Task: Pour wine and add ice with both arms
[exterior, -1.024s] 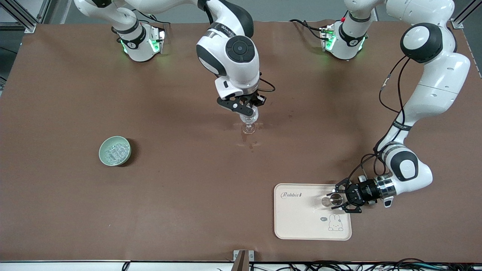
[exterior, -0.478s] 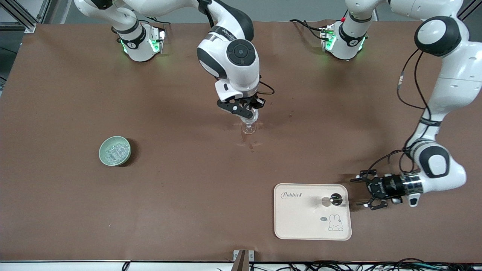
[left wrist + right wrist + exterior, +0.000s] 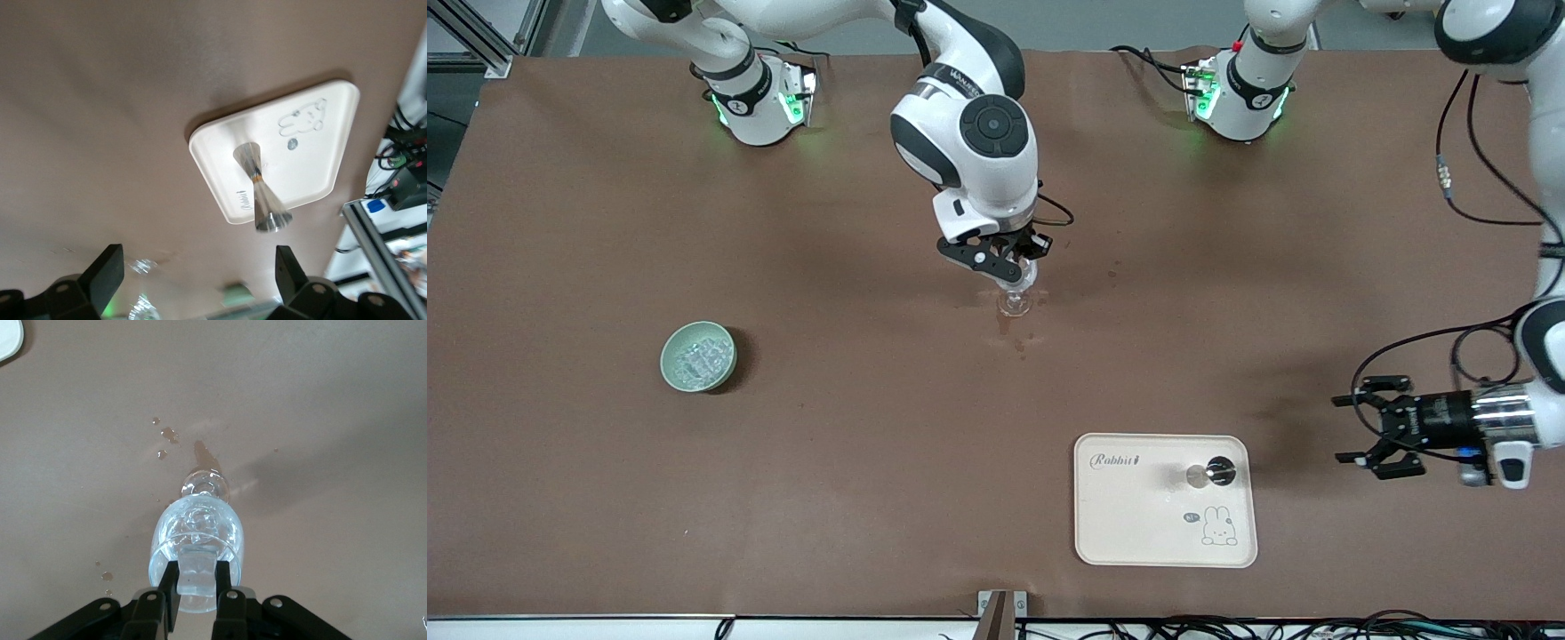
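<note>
One jigger (image 3: 1216, 472), silvery and hourglass-shaped, stands upright on the cream tray (image 3: 1138, 524), at the tray's edge toward the left arm's end of the table. In the left wrist view the jigger (image 3: 260, 195) sits well apart from the two black fingertips (image 3: 107, 267), off toward the right-hand one but untouched. Left gripper (image 3: 1356, 429) hangs over bare brown table (image 3: 871, 444) past the tray's edge, jaws spread wide, holding nothing.

Tray carries a "Rabbit" mark and a small rabbit drawing (image 3: 1216, 526), the drawing nearer the front camera than the jigger.

Stemmed glass (image 3: 1015, 293) stands upright mid-table, its foot on the cloth. Right gripper (image 3: 1009, 267) is over the glass, jaws clenched on an ice cube. Right wrist view: the glass bowl (image 3: 196, 547) lies directly under the fingers (image 3: 168, 587), which pinch a clear ice cube between them; clear chunks or glints show inside the bowl, cannot tell which. Small wet spots (image 3: 168, 435) lie on the table just beside the glass foot, on the side nearer the front camera.

Pale green bowl (image 3: 698, 356) sits toward the right arm's end of the table, well apart from both grippers, nearer the front camera than the glass. Ice (image 3: 696, 358), clear glassy chunks, fills its middle.
</note>
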Robot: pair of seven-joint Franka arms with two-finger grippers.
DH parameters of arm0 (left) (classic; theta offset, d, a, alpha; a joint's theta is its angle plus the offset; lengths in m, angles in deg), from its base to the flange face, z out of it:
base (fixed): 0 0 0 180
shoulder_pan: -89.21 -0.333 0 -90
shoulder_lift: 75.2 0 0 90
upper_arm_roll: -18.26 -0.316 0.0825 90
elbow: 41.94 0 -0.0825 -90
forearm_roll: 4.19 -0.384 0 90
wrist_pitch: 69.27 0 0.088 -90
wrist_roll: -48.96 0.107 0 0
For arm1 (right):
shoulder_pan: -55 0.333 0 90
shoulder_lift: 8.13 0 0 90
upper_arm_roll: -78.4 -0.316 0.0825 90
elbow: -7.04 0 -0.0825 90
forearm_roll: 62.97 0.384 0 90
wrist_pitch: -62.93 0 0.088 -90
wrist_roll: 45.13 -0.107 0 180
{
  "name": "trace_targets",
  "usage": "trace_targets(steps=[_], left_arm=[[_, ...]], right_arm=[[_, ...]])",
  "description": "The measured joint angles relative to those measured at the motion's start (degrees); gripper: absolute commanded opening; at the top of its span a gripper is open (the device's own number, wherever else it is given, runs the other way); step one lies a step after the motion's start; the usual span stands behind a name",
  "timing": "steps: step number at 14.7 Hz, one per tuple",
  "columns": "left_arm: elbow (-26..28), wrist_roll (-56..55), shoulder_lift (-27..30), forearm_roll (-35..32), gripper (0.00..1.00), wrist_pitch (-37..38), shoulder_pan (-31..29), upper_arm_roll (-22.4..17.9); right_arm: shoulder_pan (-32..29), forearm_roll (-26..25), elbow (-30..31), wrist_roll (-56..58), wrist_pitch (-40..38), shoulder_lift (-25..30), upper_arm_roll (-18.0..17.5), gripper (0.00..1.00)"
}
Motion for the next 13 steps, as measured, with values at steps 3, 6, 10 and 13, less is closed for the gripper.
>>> trace_targets(steps=[3,6,10,13], left_arm=[[0.04,1.72,7.7,-11.84,1.0,1.02,0.64,2.69],[0.43,4.83,11.74,-23.37,1.0,2.68,0.98,7.41],[0.67,17.33,13.35,-28.04,1.0,3.4,0.77,9.12],[0.62,26.92,16.23,-34.51,1.0,4.35,0.65,9.47]], right_arm=[[0.0,-0.01,-0.02,-0.01,0.0,-0.03,0.0,0.42],[0.02,-0.15,-0.03,-0.01,0.0,-0.04,-0.01,0.52],[0.03,-0.57,-0.05,-0.03,0.0,-0.04,-0.01,0.71],[-0.38,-0.81,-1.2,-0.04,-0.46,0.16,0.18,0.98]])
